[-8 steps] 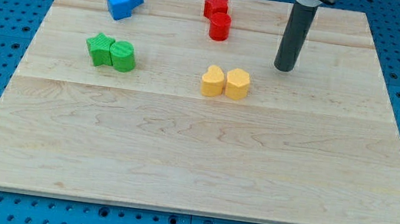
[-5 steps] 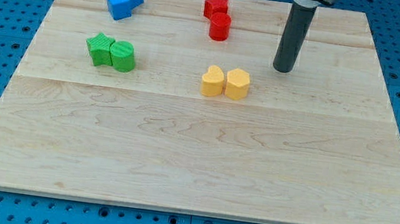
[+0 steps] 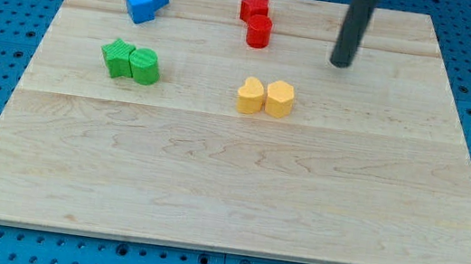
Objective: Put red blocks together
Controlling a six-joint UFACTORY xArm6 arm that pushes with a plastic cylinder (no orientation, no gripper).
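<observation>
Two red blocks sit touching near the view's top centre: a red star-shaped block [image 3: 253, 7] and, just below it, a red cylinder [image 3: 260, 31]. My tip [image 3: 342, 64] is to the right of the red cylinder, well apart from it, and touches no block. The dark rod rises from the tip out of the view's top edge.
Two blue blocks [image 3: 146, 0] touch at the top left. Two green blocks [image 3: 131, 62] touch at the left. Two yellow blocks [image 3: 266, 97] touch near the centre, below and left of my tip. All lie on the wooden board [image 3: 229, 177].
My tip has moved a little toward the view's top and slightly right, away from the yellow blocks. No block has moved.
</observation>
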